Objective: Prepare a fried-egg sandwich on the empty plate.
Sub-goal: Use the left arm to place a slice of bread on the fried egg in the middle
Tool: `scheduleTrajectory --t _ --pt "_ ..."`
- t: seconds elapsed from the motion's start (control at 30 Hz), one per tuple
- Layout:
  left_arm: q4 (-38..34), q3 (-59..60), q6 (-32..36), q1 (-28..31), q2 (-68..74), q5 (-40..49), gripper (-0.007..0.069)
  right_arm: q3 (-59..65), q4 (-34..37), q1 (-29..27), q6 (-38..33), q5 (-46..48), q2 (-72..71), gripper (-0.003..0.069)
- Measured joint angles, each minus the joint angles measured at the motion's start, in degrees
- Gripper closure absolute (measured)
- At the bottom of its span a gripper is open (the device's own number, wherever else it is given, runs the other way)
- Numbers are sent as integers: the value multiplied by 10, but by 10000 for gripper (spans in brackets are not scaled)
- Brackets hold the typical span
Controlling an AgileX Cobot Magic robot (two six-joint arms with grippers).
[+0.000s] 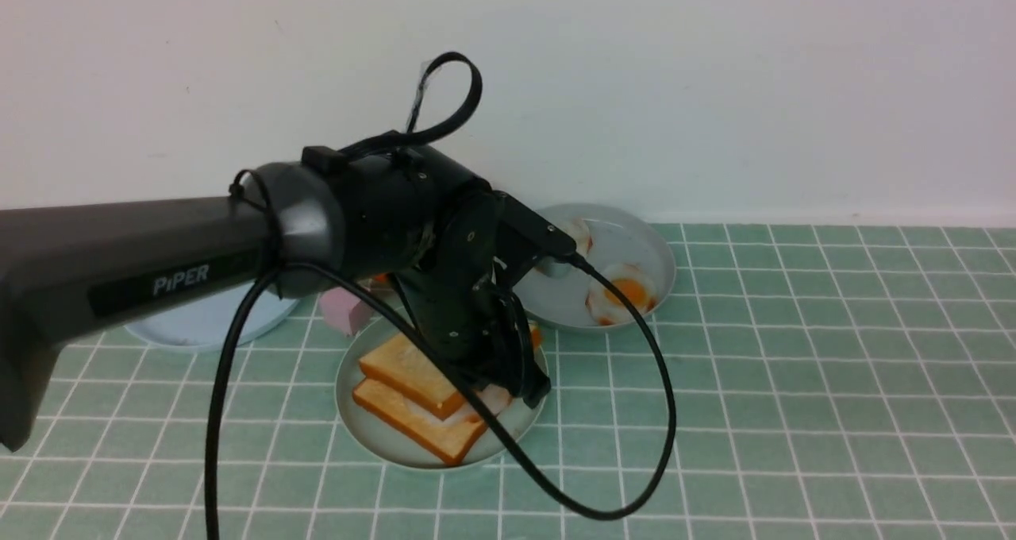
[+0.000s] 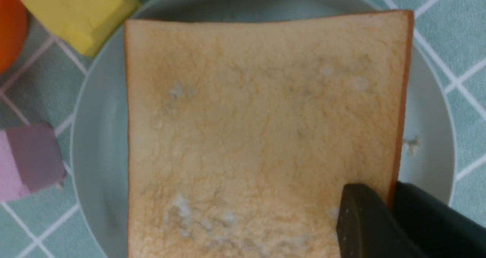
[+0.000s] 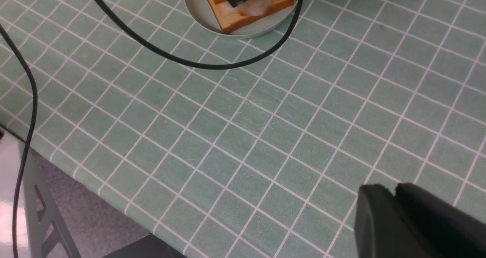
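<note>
The mint-green plate (image 1: 373, 429) sits mid-table. On it lies a bottom toast slice (image 1: 421, 427) with a white fried egg (image 1: 494, 401) on top, mostly covered. A second toast slice (image 1: 409, 372) lies over them, offset toward the back left. My left gripper (image 1: 530, 391) is shut on this top slice's right crust edge. The left wrist view shows the pinch (image 2: 391, 197) on the toast (image 2: 258, 129) above the plate (image 2: 91, 144). My right gripper (image 3: 393, 191) is shut and empty over bare tablecloth near the table's front edge; it is out of the front view.
A grey plate (image 1: 627, 238) with more fried eggs (image 1: 623, 294) stands behind and to the right. A light-blue plate (image 1: 198, 325) is at the left. A pink block (image 1: 345, 311), a yellow block (image 2: 76, 11) and an orange object (image 2: 9, 26) crowd the mint plate's back rim. The left arm's cable (image 1: 659, 413) loops over the table.
</note>
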Motion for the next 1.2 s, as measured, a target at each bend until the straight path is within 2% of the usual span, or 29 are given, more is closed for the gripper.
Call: scheduleTrajectory --t 0.17,0.5,0.73,1.2 --pt "1 0 -1 0 -3 12 547 0 0 0 0 0 0 568" --pt "11 0 -61 0 -43 67 549 0 0 0 -1 0 0 564" --pt "10 0 -60 0 -22 43 555 6 0 0 -11 0 0 559" --pt "-32 0 -15 0 12 28 561 6 0 0 -15 -1 0 553"
